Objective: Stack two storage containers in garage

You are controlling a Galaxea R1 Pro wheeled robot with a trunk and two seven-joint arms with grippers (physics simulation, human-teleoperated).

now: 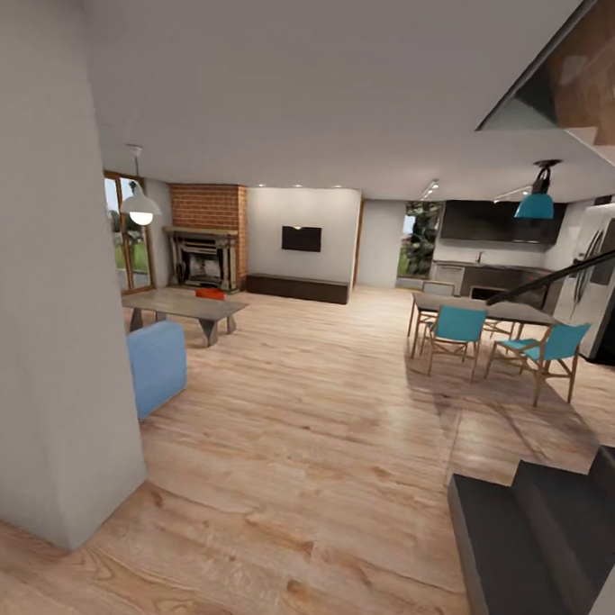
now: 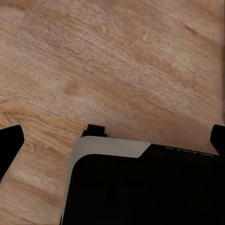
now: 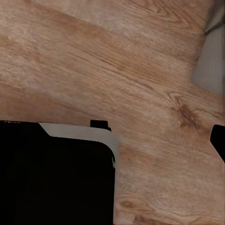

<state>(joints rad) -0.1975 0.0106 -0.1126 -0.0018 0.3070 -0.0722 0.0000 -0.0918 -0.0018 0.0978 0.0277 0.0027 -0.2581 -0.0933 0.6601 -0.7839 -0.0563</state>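
Far across the living room, one red-orange storage container (image 1: 209, 292) sits behind the low grey table (image 1: 177, 304) in front of the red brick fireplace (image 1: 205, 239). Only its top part shows over the tabletop. In the left wrist view my left gripper (image 2: 114, 140) hangs open over the wood-plank floor, its dark fingertips (image 2: 10, 144) at opposite edges of the picture with nothing between them. In the right wrist view my right gripper (image 3: 114, 140) also stands open over the planks, with one fingertip (image 3: 218, 140) in sight. My black base (image 2: 140, 187) lies under both.
A white wall corner (image 1: 45, 330) stands close on the left, with a blue seat (image 1: 157, 365) behind it. Dark stair steps (image 1: 539, 536) rise at the near right. A dining table with teal chairs (image 1: 487, 330) stands at mid right. Wood-plank floor (image 1: 320, 416) stretches ahead.
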